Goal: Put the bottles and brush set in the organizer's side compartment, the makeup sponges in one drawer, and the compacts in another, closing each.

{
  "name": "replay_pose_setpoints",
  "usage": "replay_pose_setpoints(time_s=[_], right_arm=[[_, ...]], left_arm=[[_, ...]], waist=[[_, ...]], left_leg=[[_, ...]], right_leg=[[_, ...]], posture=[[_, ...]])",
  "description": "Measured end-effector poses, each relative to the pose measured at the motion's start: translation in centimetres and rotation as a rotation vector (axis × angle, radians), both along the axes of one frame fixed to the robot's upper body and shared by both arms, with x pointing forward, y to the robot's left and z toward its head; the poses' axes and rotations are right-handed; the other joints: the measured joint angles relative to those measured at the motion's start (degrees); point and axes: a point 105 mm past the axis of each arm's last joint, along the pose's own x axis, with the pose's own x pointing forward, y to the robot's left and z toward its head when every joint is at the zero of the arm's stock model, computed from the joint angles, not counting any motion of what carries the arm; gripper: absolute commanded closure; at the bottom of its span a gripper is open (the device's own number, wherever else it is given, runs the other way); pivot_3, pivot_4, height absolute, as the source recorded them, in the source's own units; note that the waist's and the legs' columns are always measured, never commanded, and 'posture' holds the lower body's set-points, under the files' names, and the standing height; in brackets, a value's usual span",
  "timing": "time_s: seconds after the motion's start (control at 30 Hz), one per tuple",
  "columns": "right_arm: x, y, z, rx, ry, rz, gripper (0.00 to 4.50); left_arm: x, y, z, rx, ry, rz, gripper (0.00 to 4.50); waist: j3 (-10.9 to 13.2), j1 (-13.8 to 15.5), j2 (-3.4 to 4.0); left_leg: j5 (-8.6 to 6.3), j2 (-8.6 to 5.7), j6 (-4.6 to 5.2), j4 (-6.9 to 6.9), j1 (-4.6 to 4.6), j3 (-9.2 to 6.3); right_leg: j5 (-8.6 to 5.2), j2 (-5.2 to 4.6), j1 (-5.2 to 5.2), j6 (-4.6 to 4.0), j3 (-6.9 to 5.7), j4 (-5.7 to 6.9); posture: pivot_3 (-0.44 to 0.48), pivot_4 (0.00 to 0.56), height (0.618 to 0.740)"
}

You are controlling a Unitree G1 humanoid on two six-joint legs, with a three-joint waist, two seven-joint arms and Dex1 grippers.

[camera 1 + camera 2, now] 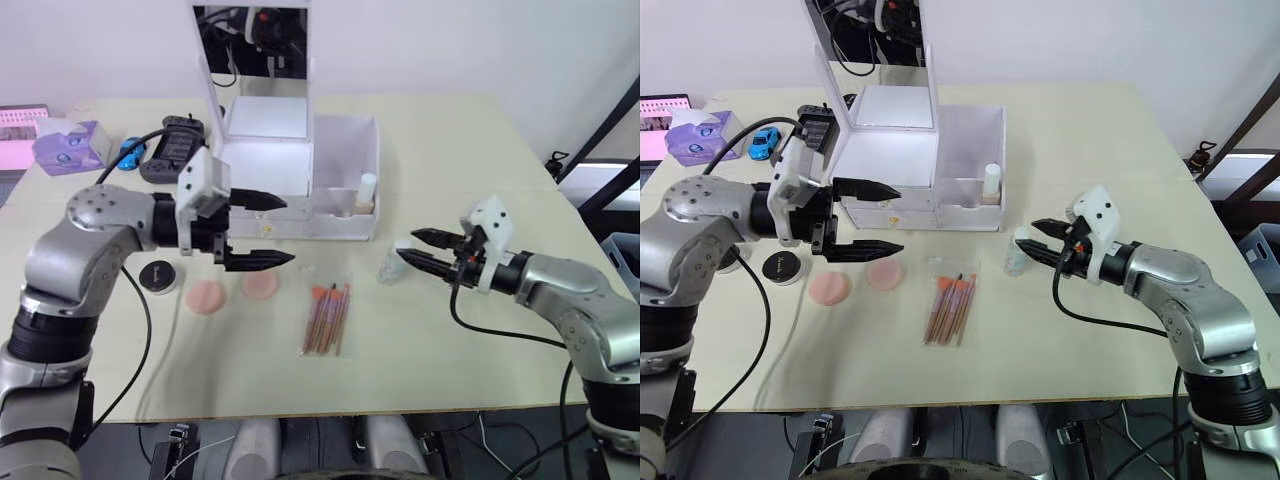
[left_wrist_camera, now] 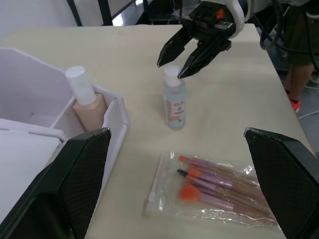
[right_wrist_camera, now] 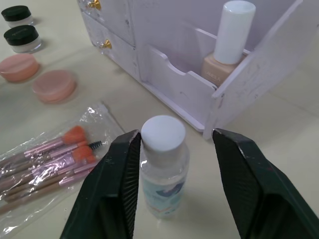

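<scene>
Straddling clear-liquid bottle [image 3: 163, 174] cap, right gripper [image 3: 172, 149] spread; left gripper [image 1: 270, 230] spread, empty, above pink sponges [image 1: 232, 292] mid-desk

A purple tissue box [image 1: 71, 146] sits at the desk's [image 1: 450, 340] far left corner. Just beside it lies a small blue toy car [image 1: 764, 142], then a dark gadget [image 1: 174, 146], perhaps a controller. A pink-lit screen [image 1: 20, 135] stands to the left of the box.
</scene>
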Motion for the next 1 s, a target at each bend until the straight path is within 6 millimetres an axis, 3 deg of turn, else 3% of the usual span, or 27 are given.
replay_pose_setpoints(time_s=[0.37, 0.47, 1.0], right_arm=[[0.3, 1.0, -0.6, -0.022, 0.007, 0.012, 1.84], [0.3, 1.3, -0.8, -0.027, 0.007, 0.021, 3.05], [-0.2, 0.8, -1.1, -0.012, -0.008, 0.022, 3.05]], left_arm=[[0.5, -0.4, 0.0, -0.036, 0.000, 0.039, 0.00], [0.8, -0.2, -0.1, -0.037, -0.002, 0.052, 0.00], [1.4, 0.2, 0.0, -0.033, -0.012, 0.075, 0.00]], waist=[[0.0, 0.1, -0.01], [0.0, 0.1, -0.01], [0.0, 0.1, -0.02]], left_leg=[[0.00, 0.00, 0.00, 0.00, -0.03, -0.01], [0.00, 0.00, 0.00, -0.01, -0.02, -0.01], [0.00, 0.00, 0.00, -0.01, -0.02, -0.01]], right_leg=[[0.00, 0.00, 0.00, -0.01, 0.00, -0.02], [0.00, 0.01, 0.00, -0.01, -0.01, -0.01], [0.00, 0.00, 0.00, -0.01, 0.00, -0.01]], posture=[[0.000, 0.150, 0.740], [0.000, 0.150, 0.740], [0.000, 0.150, 0.740]])
